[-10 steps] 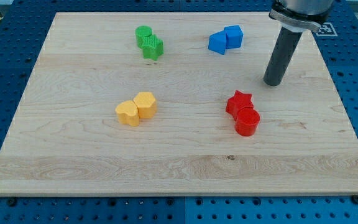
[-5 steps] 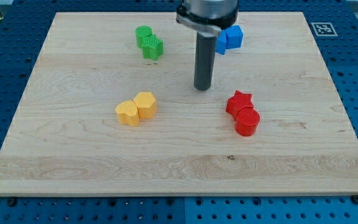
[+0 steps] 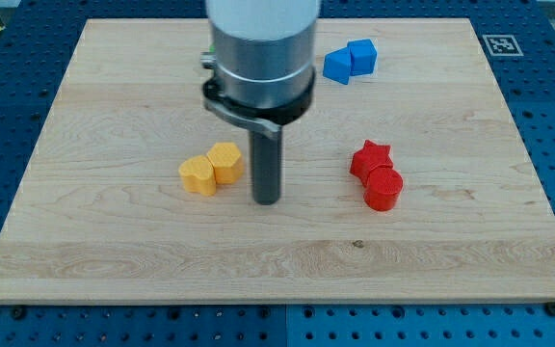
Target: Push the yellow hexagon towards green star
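While my tip point(image 3: 266, 200) stands right, the yellow hexagon point(image 3: 225, 162) sits flat.

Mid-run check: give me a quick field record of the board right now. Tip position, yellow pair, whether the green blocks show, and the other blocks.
tip: my tip rests on the board just to the view's right of the yellow pair, slightly lower, a small gap apart
yellow hexagon: right block of the pair, touching the other yellow block
green star: hidden behind the arm
red star: touching the red cylinder below it
blue blocks: two together near the view's top
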{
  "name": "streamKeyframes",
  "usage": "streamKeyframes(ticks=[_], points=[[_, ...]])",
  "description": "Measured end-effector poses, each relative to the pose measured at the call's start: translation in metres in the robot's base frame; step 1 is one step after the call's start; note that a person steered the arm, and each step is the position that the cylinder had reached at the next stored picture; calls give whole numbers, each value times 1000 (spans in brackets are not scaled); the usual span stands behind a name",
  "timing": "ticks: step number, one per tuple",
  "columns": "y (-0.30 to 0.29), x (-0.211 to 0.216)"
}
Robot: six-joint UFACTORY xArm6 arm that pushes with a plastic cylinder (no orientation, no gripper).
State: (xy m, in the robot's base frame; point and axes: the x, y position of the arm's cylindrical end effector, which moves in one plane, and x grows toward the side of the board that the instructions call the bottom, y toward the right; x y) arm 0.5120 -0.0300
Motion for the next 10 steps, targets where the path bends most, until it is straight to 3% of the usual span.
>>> streamKeyframes(ticks=[2, 5, 8, 10], points=[[-24, -15], [-81, -77], [-38, -77], [-39, -97]])
